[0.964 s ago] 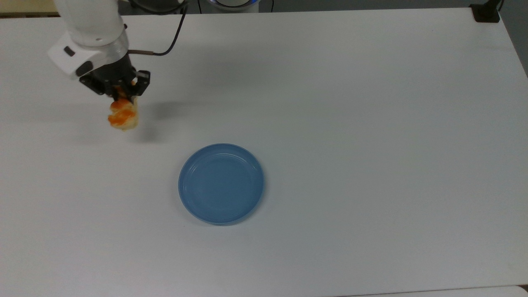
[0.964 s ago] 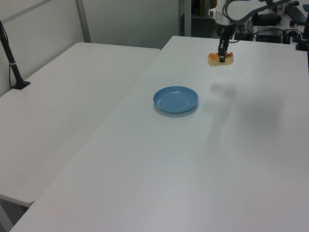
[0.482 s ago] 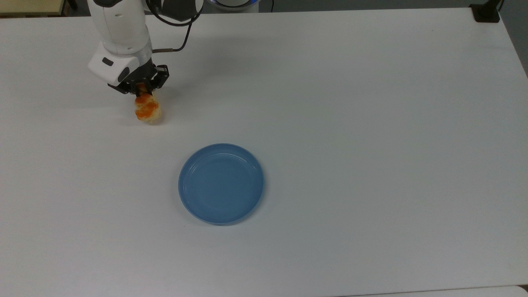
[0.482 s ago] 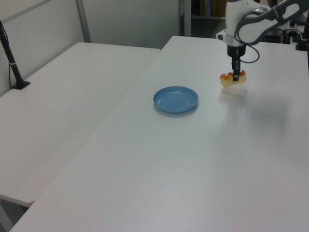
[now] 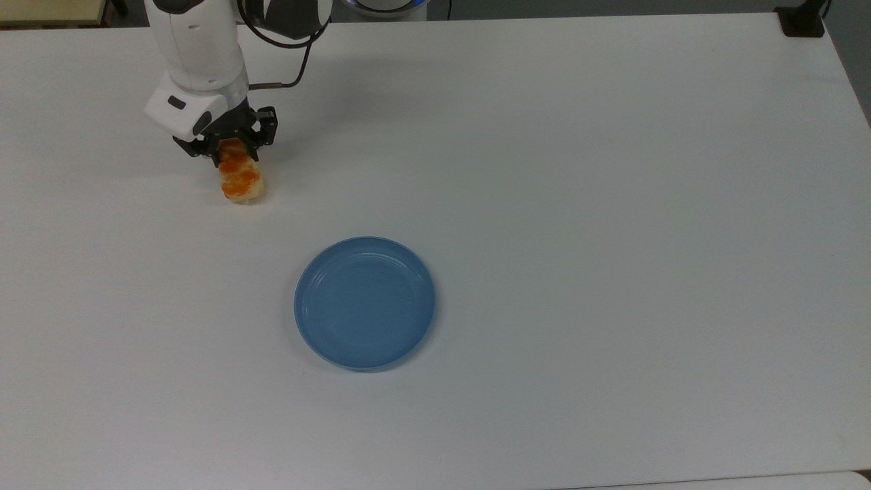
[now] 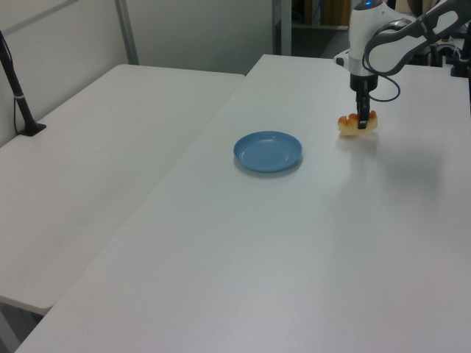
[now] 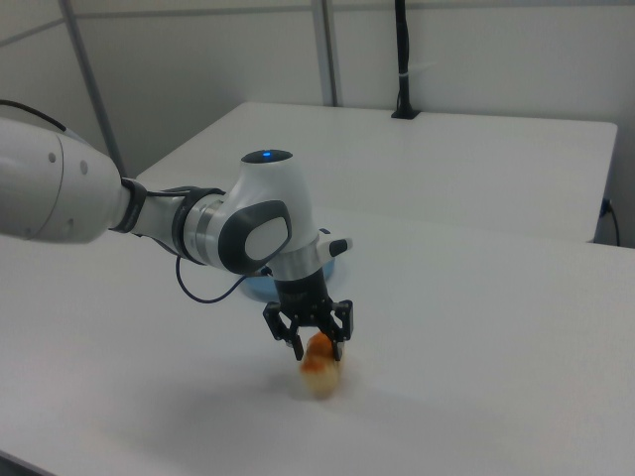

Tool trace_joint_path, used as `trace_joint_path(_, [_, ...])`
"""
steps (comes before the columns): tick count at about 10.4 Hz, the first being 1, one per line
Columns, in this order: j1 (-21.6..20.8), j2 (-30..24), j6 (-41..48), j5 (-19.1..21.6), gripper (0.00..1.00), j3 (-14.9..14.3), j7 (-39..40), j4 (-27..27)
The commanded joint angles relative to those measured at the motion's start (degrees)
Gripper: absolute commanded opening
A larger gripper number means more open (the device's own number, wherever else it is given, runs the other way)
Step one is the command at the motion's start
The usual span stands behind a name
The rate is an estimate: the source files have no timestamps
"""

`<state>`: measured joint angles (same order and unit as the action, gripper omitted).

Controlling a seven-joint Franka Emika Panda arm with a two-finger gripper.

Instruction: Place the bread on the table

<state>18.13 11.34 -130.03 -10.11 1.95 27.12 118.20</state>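
Observation:
The bread (image 5: 241, 181), a small pale-tan roll with orange glazed patches, lies on the white table (image 5: 578, 170) near the top view's upper left. My gripper (image 5: 231, 151) points straight down over the roll's far end, open, with one finger on each side of it. In the right view the gripper (image 7: 317, 347) has its black fingers (image 7: 296, 345) spread wider than the bread (image 7: 320, 377), which rests on the table (image 7: 476, 327). The left view shows the gripper (image 6: 362, 123) in front of the bread (image 6: 347, 126) on the table (image 6: 294, 243).
A round blue plate (image 5: 365, 303) with nothing on it sits near the table's middle, to the lower right of the bread in the top view; the left view has the plate (image 6: 268, 151) too. A second white table (image 6: 96, 147) adjoins in the left view's left.
The arm carried the bread down and to the top view's right until it reached the table. Since half a second ago the fingers have spread and the roll lies flat.

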Motion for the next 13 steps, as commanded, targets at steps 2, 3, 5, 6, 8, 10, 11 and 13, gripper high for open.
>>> trace_joint_path(2, [0.32,-2.02,2.76,-0.35,1.0,-0.28,1.26,0.89])
trace_joint_path(3, [0.32,-2.37,3.37,-0.18,1.0,-0.36,1.26,0.8])
trace_joint_path(5, [0.32,-5.43,12.98,2.27,1.0,-0.45,0.83,-3.56])
trace_joint_path(6, [0.32,-7.54,20.44,7.94,1.0,-0.63,0.39,-7.94])
trace_joint_path(8, [-0.2,-9.05,36.52,16.67,1.0,-2.99,-2.49,-19.7])
trace_joint_path(10, [-2.04,-10.1,41.69,17.23,1.0,-2.74,-14.83,-26.42])
trace_joint_path(11, [-3.62,-10.54,41.0,17.23,1.0,-2.65,-21.87,-26.88])
trace_joint_path(13, [-7.04,-10.55,39.16,17.23,1.0,-2.56,-26.24,-27.41])
